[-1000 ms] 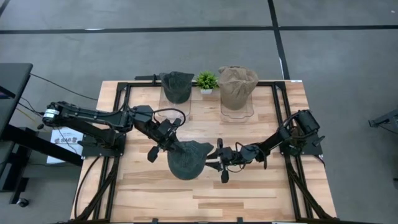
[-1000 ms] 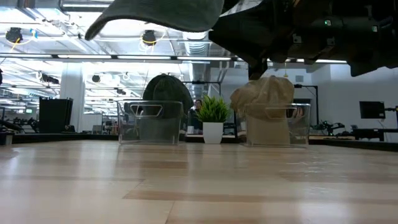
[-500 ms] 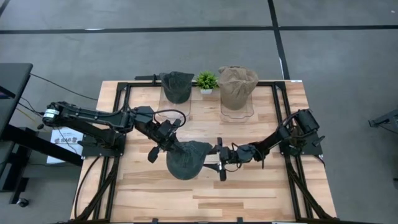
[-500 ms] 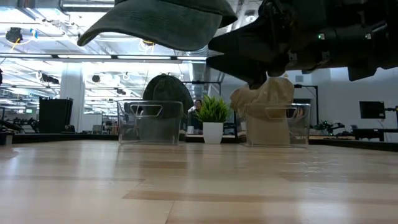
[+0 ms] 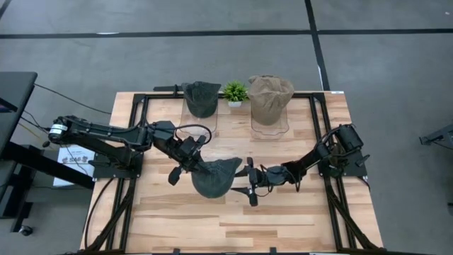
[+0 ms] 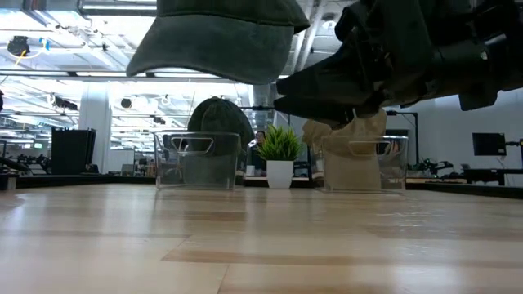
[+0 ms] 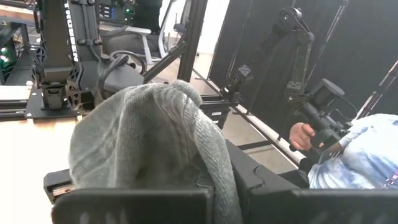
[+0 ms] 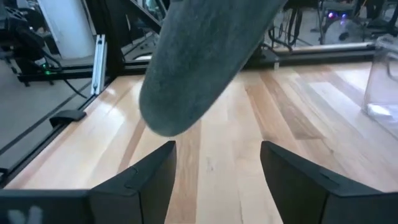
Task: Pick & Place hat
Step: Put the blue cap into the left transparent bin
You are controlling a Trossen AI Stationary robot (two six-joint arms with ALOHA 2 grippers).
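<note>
A dark grey-green hat (image 5: 216, 177) hangs in the air over the middle of the table, well above the wood in the low view (image 6: 219, 39). My left gripper (image 5: 196, 168) is shut on the hat's left side. My right gripper (image 5: 250, 183) stands open just right of the hat, its two fingers (image 8: 138, 179) spread wide and touching nothing, with the hat (image 8: 199, 56) in front of them. My left gripper pinches the hat's cloth at its left edge (image 7: 208, 177) between its two fingers, coming level from the table's left. The hat bulges out beyond the fingers (image 7: 143, 134). It is lifted clear of the table and hangs from this hold alone.
At the far edge stand two clear bins: one (image 5: 202, 106) holds a dark hat (image 5: 201, 93), the other (image 5: 270, 124) a tan hat (image 5: 270, 95). A small potted plant (image 5: 235, 91) stands between them. Bare wood lies near the front edge (image 5: 233, 223).
My right gripper has opened and let go of the hat's right side. The hat, held by the left gripper alone, has swung a little toward the far edge, and its brim now hangs steeper in the low view.
</note>
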